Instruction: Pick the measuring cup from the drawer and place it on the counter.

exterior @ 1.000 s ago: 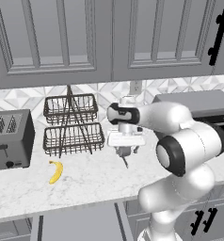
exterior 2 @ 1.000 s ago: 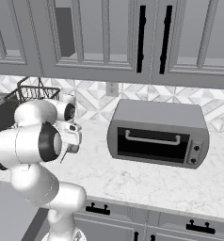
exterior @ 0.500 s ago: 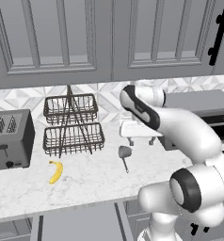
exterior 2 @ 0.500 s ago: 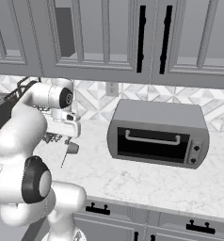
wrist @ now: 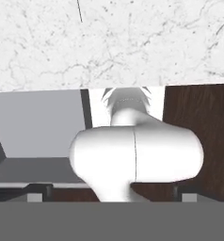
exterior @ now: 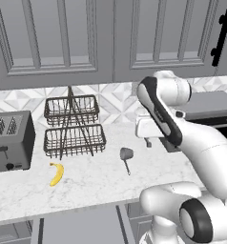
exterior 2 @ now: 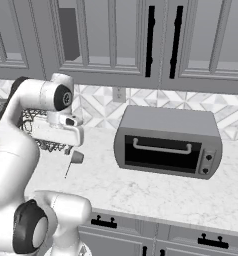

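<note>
The fingers (exterior: 147, 142) hang under the white hand, above the counter (exterior: 101, 178) and just right of the measuring cup (exterior: 126, 156). They grip nothing, and whether they're wide or narrow I honestly can't tell, they're just a small dark nub from here. The cup already sits on the marble, well clear of the drawer (exterior: 82, 228) that's open below the front edge. So I'd call the task basically done; the only job left is backing the arm off cleanly. Best bet is to lift straight up and away before swinging, so nothing clips that thin handle and spins the cup.

Materials: the cup is dark grey metal, a small round bowl with a long straight handle pointing toward the front edge. The slab is white with faint grey veins and looks smooth. The banana (exterior: 56, 173) lies well to the left, near the black wire basket rack (exterior: 73, 127).
</note>
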